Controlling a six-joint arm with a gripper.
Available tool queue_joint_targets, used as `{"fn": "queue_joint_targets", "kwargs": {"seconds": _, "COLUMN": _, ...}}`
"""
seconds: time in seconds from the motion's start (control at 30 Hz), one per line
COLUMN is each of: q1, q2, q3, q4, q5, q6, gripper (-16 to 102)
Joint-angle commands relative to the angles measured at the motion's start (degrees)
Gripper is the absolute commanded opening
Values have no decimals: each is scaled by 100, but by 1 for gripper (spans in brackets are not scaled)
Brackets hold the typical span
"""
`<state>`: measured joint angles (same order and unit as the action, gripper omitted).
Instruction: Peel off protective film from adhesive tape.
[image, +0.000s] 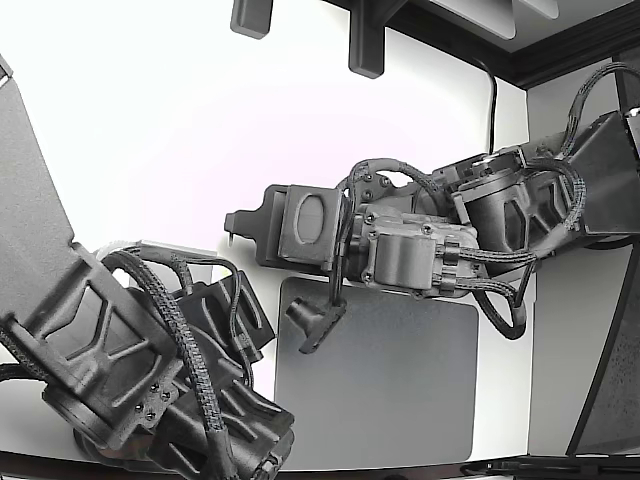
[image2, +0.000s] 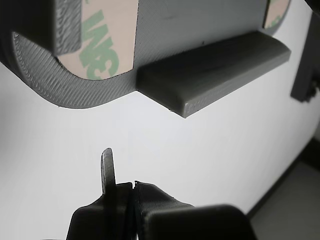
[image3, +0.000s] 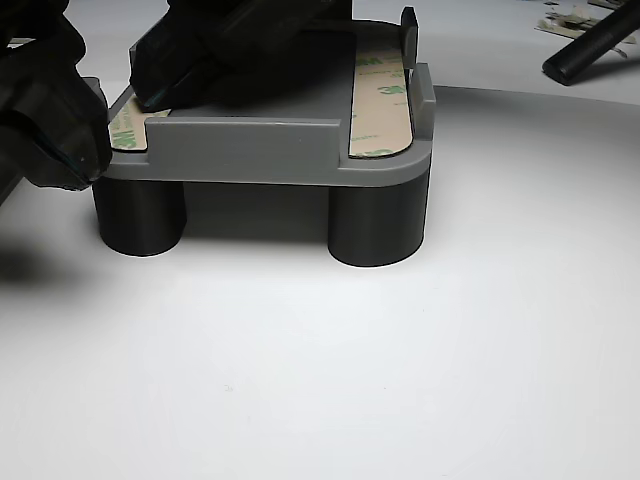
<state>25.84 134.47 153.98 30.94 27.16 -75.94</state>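
One gripper (image2: 121, 187) is showing in the wrist view, and its two dark fingers are pressing together at the tips with nothing seen between them. One thin finger (image2: 108, 167) is sticking up a bit higher than the fat ribbed one beside it. The gripper is hanging over the white table (image2: 150, 135), apart from the gray part (image2: 210, 55).

That gray part is a flat plastic plate with rounded corners and a raised bar along one edge. In the other view it is sitting on two dark round legs (image3: 378, 222), with a small post at its far right corner. Strips of tape (image3: 380, 95) are lying on top of it. The film on the tape is looking pale tan with green letters printed on it. One strip is running along the right side in the other view, and another (image3: 128, 128) is peeking out at the left, where a dark arm piece is crowding close to it.

In the exterior view, two dark arms are reaching over the table, and a gray mat (image: 400, 380) is lying under them.
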Motion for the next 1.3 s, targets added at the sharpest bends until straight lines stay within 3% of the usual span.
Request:
{"fn": "queue_joint_targets", "kwargs": {"seconds": 0.0, "q1": 26, "q2": 88, "q3": -123, "q4": -97, "q5": 88, "q6": 105, "gripper": -11}}
{"fn": "queue_joint_targets", "kwargs": {"seconds": 0.33, "q1": 431, "q2": -281, "q3": -272, "q4": -237, "q5": 554, "q6": 703, "gripper": -11}}
{"fn": "queue_joint_targets", "kwargs": {"seconds": 1.27, "q1": 756, "q2": -756, "q3": -624, "q4": 79, "q5": 844, "q6": 1433, "gripper": -11}}
